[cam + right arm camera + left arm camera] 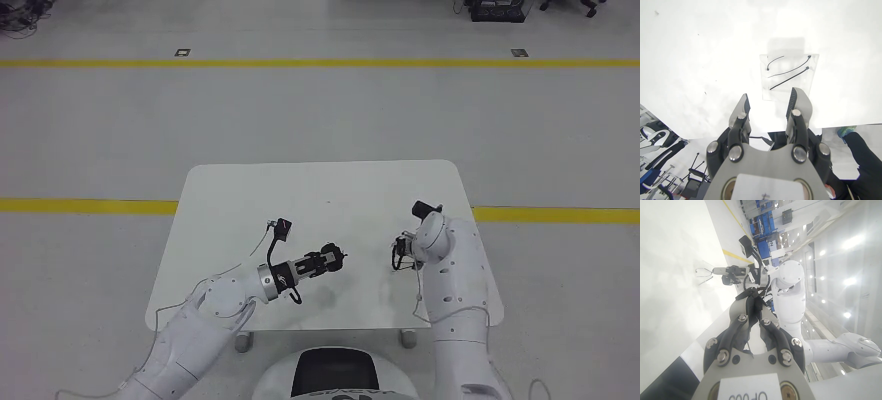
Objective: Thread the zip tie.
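My left gripper [338, 258] hangs over the middle of the white table [300, 195], its fingers [738, 308] shut on a bulky black bundle at the tips. The bundle's thin tail trails back between the fingers. My right gripper [770, 100] is open a little above a clear flat tray [814, 75] near the table's right front. Three black zip ties lie in it: a short curved one [775, 61] and two long ones [791, 71]. In the left wrist view the right gripper [719, 275] hovers just over those ties [703, 273].
The table's front edge [753, 132] runs close behind my right gripper. The two grippers are a short gap apart over the table's front half [365, 290]. Bare tabletop stretches toward the far side [330, 180].
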Robot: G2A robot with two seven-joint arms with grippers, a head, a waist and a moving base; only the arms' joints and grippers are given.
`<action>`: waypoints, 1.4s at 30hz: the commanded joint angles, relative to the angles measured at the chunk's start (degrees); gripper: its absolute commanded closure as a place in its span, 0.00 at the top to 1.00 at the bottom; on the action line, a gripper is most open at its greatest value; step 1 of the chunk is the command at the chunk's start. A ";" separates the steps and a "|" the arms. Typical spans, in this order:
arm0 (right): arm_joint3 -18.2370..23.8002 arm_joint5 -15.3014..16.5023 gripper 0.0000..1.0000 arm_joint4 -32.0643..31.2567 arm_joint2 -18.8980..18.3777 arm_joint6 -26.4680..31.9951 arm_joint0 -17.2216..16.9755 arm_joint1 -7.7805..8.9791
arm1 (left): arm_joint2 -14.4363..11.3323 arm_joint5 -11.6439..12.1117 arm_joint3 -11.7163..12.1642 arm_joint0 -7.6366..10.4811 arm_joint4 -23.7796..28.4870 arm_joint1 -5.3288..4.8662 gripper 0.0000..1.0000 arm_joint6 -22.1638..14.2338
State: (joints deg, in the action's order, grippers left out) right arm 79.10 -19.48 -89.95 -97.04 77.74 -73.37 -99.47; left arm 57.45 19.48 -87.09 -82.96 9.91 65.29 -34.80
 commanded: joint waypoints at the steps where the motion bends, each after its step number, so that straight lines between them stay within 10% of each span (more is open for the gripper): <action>1: -0.93 0.00 0.45 0.00 -0.22 -0.74 0.19 0.06 | 0.00 0.00 0.00 0.00 0.00 0.00 0.00 0.00; 42: -6.21 0.00 0.32 0.00 -1.04 -7.18 0.02 0.83 | 0.00 0.00 0.00 0.00 0.00 0.00 0.00 0.00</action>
State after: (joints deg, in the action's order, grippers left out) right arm 73.12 -19.48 -89.95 -98.08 70.61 -73.41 -98.66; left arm 57.45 19.48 -87.09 -82.96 9.91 65.29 -34.80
